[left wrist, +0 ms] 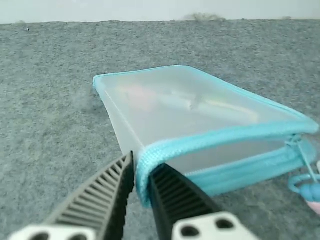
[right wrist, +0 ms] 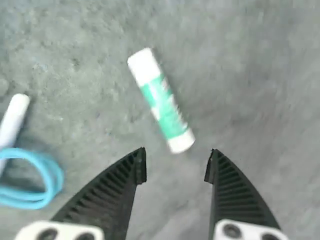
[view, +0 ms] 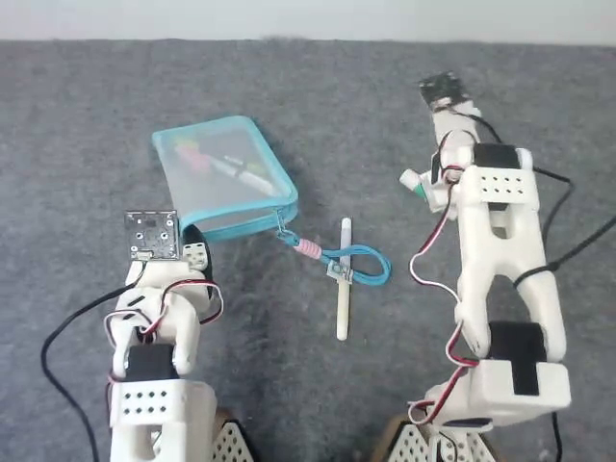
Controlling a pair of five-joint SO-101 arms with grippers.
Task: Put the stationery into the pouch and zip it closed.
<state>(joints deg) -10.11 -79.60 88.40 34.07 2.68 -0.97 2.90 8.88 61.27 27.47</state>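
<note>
The pouch (view: 226, 178) lies on the grey worktop (view: 87, 115) with several coloured pieces of stationery inside, too blurred through its clear wall to count. The left gripper (left wrist: 141, 167) has its jaws clamped on the pouch's teal zip edge at a corner. Outside the pouch lie one white pen (view: 344, 279), crossing the blue loop (view: 371, 265), and one glue stick (right wrist: 161, 107), which is beneath the right gripper (right wrist: 175, 157), jaws apart.

Nothing readable here, honestly. The glue stick (right wrist: 161, 100) has a green label band, but whatever's printed on it is too blurred to make out. The see-through pouch (left wrist: 200, 115) with the teal zip shows no legible print either, and what's inside it is just patches of colour.
</note>
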